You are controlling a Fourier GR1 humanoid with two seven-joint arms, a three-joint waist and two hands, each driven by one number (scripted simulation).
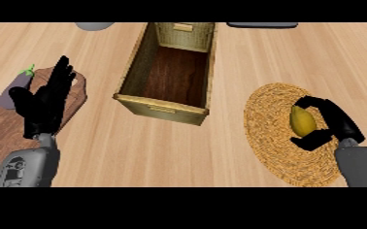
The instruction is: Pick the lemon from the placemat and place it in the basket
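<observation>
Within the curl of the right hand (331,121) the lemon (302,121) is enclosed, thumb below it and fingers above, over the round woven placemat (269,126). Well off to that hand's left, the open wooden basket (162,107) is seen on the counter (108,145). Farther left, the left hand (41,106) is held spread, fingers straight, over a brown board (72,102) where an eggplant (16,85) lies.

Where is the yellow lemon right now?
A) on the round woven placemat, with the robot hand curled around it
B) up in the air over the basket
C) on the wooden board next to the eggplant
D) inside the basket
A: the lemon lies on the placemat at the view's right, with the right robot hand curled round it; the basket holds nothing visible.
</observation>
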